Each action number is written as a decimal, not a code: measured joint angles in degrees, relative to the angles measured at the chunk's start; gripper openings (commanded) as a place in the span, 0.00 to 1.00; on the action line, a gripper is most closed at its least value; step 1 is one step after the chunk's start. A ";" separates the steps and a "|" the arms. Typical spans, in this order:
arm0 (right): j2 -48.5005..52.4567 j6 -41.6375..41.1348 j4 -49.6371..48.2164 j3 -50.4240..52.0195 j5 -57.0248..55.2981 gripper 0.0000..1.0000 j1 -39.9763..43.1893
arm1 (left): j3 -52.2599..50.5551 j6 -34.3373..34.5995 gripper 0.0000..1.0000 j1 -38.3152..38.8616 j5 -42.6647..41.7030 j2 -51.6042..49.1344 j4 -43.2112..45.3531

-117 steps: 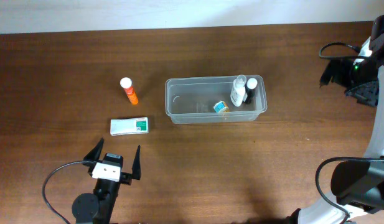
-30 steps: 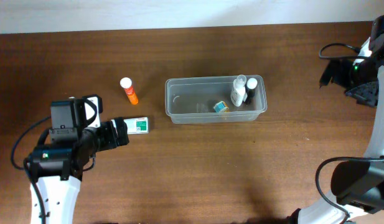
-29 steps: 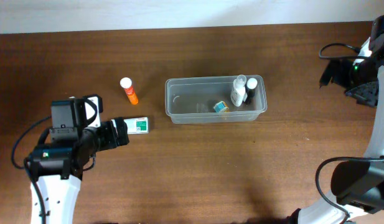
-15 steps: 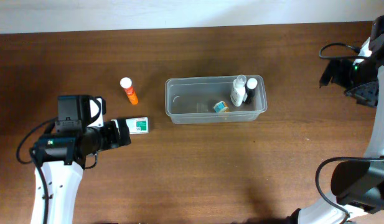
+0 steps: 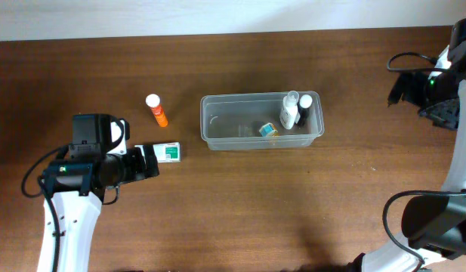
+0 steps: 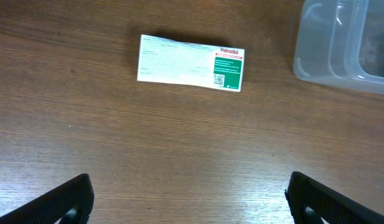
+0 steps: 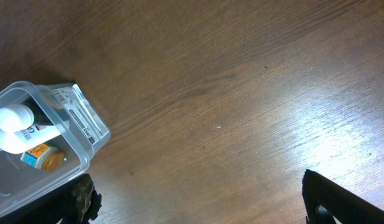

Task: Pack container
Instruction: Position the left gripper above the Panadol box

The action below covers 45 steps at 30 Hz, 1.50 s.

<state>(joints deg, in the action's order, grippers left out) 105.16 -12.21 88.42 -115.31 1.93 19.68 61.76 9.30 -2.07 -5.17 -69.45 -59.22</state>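
Note:
The container (image 5: 231,121), a clear rectangular tub, sits mid-table holding a white bottle, a black bottle with a white cap and a small blue-and-yellow jar (image 5: 268,130). Left of it lie a white-and-green box (image 5: 166,152) and an orange tube with a white cap (image 5: 156,111). My left gripper (image 5: 146,162) hovers just left of the box, open and empty. In the left wrist view the box (image 6: 190,62) lies ahead of the wide-apart fingers of the left gripper (image 6: 190,198), with the container's corner (image 6: 341,43) at the top right. My right gripper (image 5: 399,78) stands open at the far right, well away from the container (image 7: 55,134).
The table is dark brown wood (image 5: 240,204) with a pale wall along its far edge. A black cable (image 5: 36,177) loops beside the left arm. The right arm's base (image 5: 436,223) occupies the front right corner.
My left arm has swung from the table's front up to the box, and in the last second crept slightly right toward it. The right arm and all objects have not moved.

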 measured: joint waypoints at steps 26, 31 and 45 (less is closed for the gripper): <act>0.00 0.00 -0.02 0.00 0.00 0.98 0.00 | 0.00 0.02 0.99 0.00 2.95 0.00 0.26; 0.00 0.02 0.00 0.00 0.00 0.98 0.00 | 0.00 0.02 0.99 0.00 3.74 -0.44 0.09; 0.00 0.00 0.00 0.00 0.00 0.98 0.00 | 0.00 0.02 0.99 0.00 3.76 -1.44 -0.46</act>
<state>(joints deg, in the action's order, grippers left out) 105.16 -12.21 88.42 -115.31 1.93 19.68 61.76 9.32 -2.07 -1.41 -70.89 -59.68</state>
